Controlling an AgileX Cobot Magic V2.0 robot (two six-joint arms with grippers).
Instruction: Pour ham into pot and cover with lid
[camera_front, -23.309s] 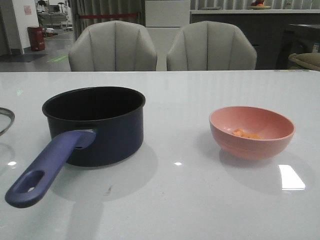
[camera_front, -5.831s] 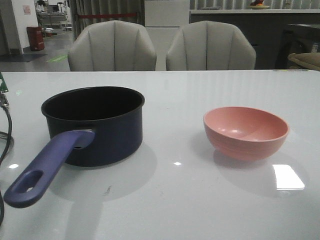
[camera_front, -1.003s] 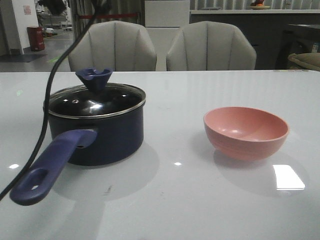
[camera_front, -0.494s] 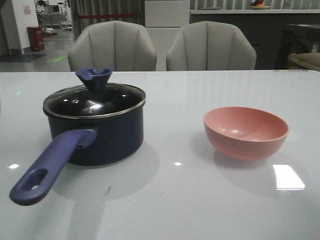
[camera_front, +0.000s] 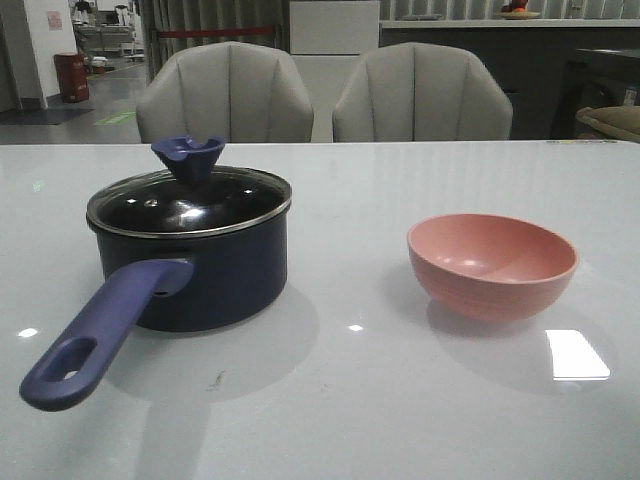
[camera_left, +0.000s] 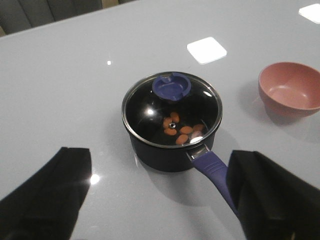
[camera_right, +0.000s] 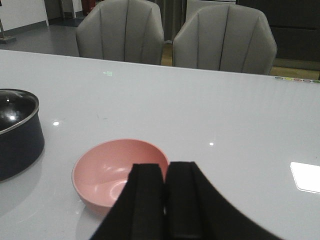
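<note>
White table (camera_front: 400, 400) — lidded pot (camera_left: 170, 145) below wide-spread left gripper (camera_left: 165, 200).

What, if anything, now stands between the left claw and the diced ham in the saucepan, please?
The round clear glass lid sits closed on the dark navy saucepan, covering the orange-pink ham chunks. The open left claw hangs apart from it.

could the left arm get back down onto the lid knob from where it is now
Probably yes. The left gripper hangs open above the pot, and nothing lies between it and the lid with its blue knob. The pink bowl stands well off to one side.
</note>
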